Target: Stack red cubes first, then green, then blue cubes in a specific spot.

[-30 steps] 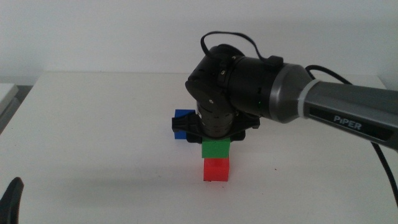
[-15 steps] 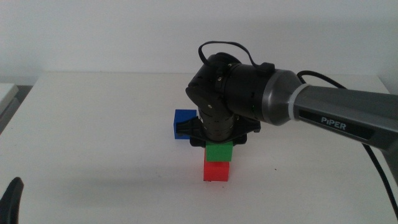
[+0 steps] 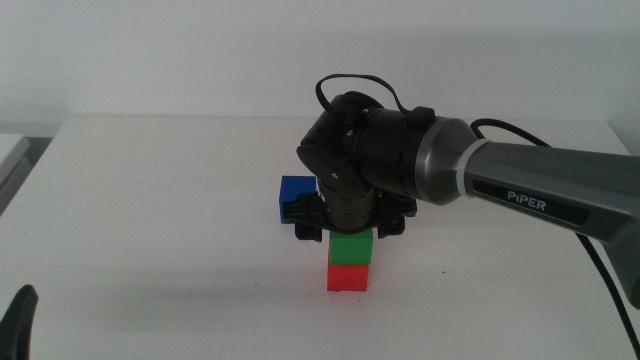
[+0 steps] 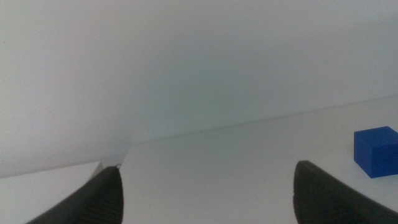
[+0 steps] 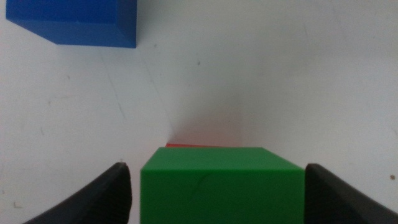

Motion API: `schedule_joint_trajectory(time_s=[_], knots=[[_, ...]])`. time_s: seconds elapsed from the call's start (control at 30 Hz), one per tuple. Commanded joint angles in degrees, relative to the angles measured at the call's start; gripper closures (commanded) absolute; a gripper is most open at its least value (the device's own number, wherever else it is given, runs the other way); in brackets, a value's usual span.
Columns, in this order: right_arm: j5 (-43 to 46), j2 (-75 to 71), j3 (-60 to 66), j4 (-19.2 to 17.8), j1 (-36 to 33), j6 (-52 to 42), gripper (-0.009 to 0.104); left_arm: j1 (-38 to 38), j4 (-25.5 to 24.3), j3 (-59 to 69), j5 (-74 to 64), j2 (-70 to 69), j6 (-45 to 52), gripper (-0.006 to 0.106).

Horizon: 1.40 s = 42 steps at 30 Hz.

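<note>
Far to the left, my left hand (image 3: 20, 322) waits high above the near edge of the worktop (image 3: 150, 200), only a dark tip of it showing in the middle view. Through its own wrist camera its two jaws stand wide apart with nothing between them, and past them lies the white worktop with the blue cube (image 4: 376, 151) off to one side.

Moving right, the blue cube (image 3: 295, 193) sits on the worktop behind and a little to the left of the stack, partly hidden by my right arm. It is apart from the other two cubes.

At the centre, the red cube (image 3: 348, 277) rests on the worktop and the green cube (image 3: 352, 247) sits directly on top of it, squarely lined up. In the right wrist view only a thin red sliver (image 5: 189, 145) shows beyond the green cube's (image 5: 221, 186) far edge.

My right hand (image 3: 350, 232) points straight down over the stack, its arm reaching in from the right side. Its jaws flank the green cube on either side, spread a little wider than the cube, with a narrow gap visible between each jaw and the cube's faces. I cannot tell whether the fingertips below touch the cube.
</note>
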<state>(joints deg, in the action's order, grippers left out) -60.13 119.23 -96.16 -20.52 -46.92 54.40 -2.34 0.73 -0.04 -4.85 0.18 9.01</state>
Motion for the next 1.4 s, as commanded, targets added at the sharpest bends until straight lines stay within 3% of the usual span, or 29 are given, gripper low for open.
schedule_joint_trajectory(time_s=[0.0, 0.17, 0.3, 0.5, 0.63, 0.83, 1.17, 1.27, 1.37], knots=[[-0.1, -0.5, -0.5, -1.1, 0.2, -0.2, 0.013, 0.0, 0.1, 0.0, 0.7, -0.2, -0.1, 0.007], [-0.8, -10.8, -0.4, -2.1, -0.4, -4.8, 0.009, 0.0, 0.1, 0.0, 0.7, -0.2, -0.1, 0.007], [-3.4, -25.9, 5.3, -5.5, -0.2, -13.4, 0.009, 0.0, 0.1, 0.0, 0.7, -0.2, -0.1, 0.007], [5.8, -57.0, 28.1, -3.2, 0.3, -32.6, 0.009, 0.0, 0.1, 0.0, 0.7, -0.2, -0.1, 0.007], [8.7, -70.2, 35.2, -2.5, 0.3, -35.4, 0.009, 0.0, 0.1, 0.0, 0.7, -0.2, -0.1, 0.007], [9.8, -72.2, 36.1, 0.3, 0.3, -36.1, 0.009, 0.0, 0.1, 0.0, 0.7, -0.2, -0.1, 0.007], [10.7, -72.1, 36.1, 0.3, 0.3, -36.1, 0.009, 0.0, 0.1, 0.0, 0.7, -0.2, 0.0, 0.007], [10.7, -72.1, 36.1, 0.3, 0.3, -36.1, 0.009, -1.9, 0.3, -10.9, -9.8, 8.1, 0.0, 0.007], [10.7, -72.1, 36.1, 0.3, 0.3, -36.1, 0.009, -2.7, 1.2, -28.5, -31.5, 22.0, 0.2, 0.007]])
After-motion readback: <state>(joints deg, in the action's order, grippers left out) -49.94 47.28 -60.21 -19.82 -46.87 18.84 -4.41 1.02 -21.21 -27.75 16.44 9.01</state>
